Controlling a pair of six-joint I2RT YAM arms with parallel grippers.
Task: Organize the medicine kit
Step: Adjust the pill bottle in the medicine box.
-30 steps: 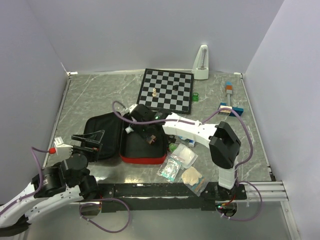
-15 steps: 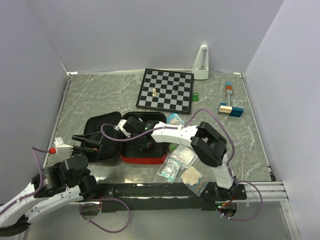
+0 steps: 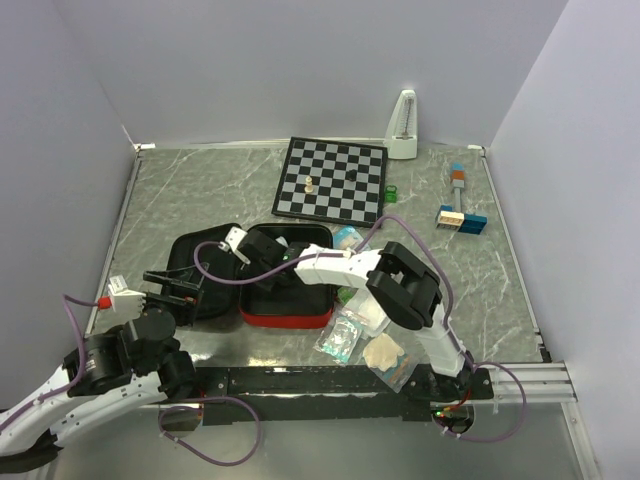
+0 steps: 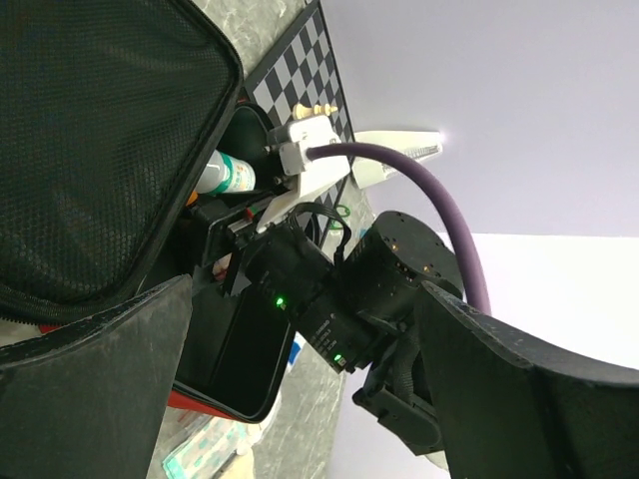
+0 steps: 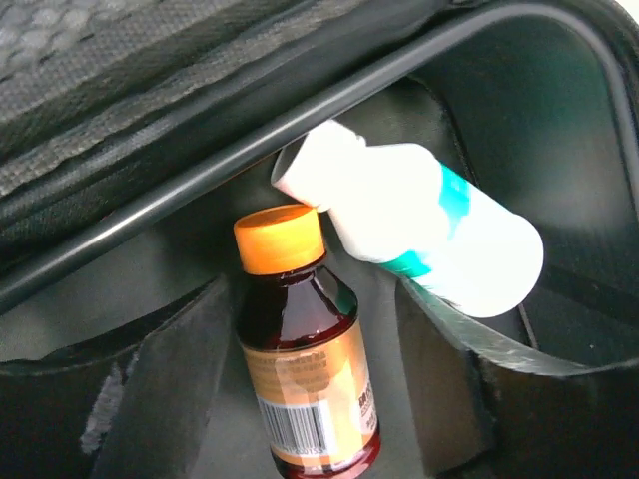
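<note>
While my right claw (image 5: pixel 312 299) stands spread inside the soft red zip-up medicine kit (image 3: pixel 285 320), its fingers straddle an amber syrup bottle with an orange cap (image 5: pixel 305 369). A sliver of gap shows on one side, so I judge that nothing is pinched. Just beside it lies a white plastic bottle with a teal band (image 5: pixel 429 225), tilted, its neck touching the orange cap. My left claw (image 4: pixel 310 349) hangs wide apart and empty by the kit's black mesh lid (image 4: pixel 90 130). The kit lies open on the grey marbled tabletop (image 3: pixel 200 195), nearer me than the chessboard.

I read this as reaching for the bottle. Next I would close the right claw on it.

From above, the arm hides the kit's inside. The bottle's label is unreadable and its base is cut off.
</note>
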